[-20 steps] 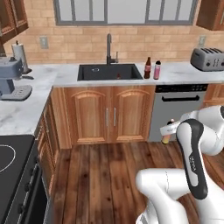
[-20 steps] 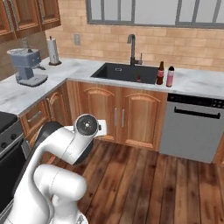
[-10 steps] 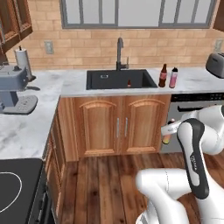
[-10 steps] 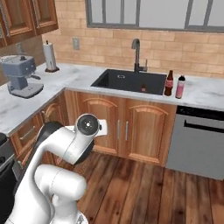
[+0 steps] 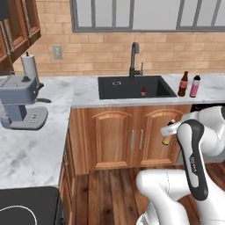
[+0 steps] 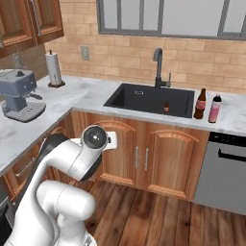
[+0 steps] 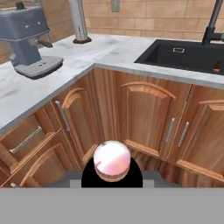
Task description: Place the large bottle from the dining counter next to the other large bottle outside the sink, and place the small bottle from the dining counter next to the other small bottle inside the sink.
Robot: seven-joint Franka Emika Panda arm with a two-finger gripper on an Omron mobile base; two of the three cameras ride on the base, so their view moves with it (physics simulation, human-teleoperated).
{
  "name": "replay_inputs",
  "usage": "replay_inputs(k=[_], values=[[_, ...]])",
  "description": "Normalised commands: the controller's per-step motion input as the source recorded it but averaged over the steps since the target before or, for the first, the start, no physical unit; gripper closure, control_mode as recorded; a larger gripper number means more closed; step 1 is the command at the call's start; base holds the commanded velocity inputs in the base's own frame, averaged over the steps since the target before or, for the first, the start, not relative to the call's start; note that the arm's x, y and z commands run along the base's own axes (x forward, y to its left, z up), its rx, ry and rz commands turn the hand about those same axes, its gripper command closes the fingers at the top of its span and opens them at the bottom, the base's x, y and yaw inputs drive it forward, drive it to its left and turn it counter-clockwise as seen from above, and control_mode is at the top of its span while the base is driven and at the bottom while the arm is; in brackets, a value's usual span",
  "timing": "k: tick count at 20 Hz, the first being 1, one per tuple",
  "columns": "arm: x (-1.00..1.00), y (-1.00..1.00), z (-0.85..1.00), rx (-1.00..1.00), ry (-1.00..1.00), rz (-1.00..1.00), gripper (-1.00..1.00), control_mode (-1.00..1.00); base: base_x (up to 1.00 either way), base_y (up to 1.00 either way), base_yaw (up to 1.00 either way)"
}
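My gripper [image 5: 168, 132] is shut on a small bottle [image 5: 166, 136] and holds it low in front of the cabinet doors. In the hand view that bottle [image 7: 112, 160] shows end-on, with a pale pink top over a dark body. Another small bottle [image 5: 143, 91] [image 6: 166, 106] [image 7: 217, 66] stands inside the black sink [image 5: 118, 90] [image 6: 139, 98] [image 7: 183, 54]. On the counter just right of the sink, a brown large bottle [image 5: 183, 84] [image 6: 200, 104] and a pink large bottle [image 5: 194, 86] [image 6: 215, 108] stand upright side by side.
A grey coffee machine [image 5: 19, 103] [image 6: 19, 98] [image 7: 28, 37] and a paper towel roll [image 5: 30, 66] [image 6: 54, 69] stand on the left counter. The faucet [image 5: 134, 59] rises behind the sink. A dishwasher [image 6: 226, 168] is right of the cabinets and a stovetop [image 5: 22, 206] lies at the near left.
Both base views have shifted: the sink and bottles now appear nearer and farther right, so the base has moved. The arm keeps its pose with the bottle still gripped.
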Motion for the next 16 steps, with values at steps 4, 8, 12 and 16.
replay_inputs(k=[4,8,12,16], values=[[0.00,0.00,0.00,0.00,0.00,0.00,1.00,1.00,0.61,0.20,0.00],[0.00,0.00,0.00,0.00,0.00,0.00,1.00,1.00,0.59,0.16,0.00],[0.00,0.00,0.00,0.00,0.00,0.00,1.00,1.00,0.55,0.20,0.00],[0.00,0.00,0.00,0.00,0.00,0.00,1.00,1.00,0.46,0.17,0.00]])
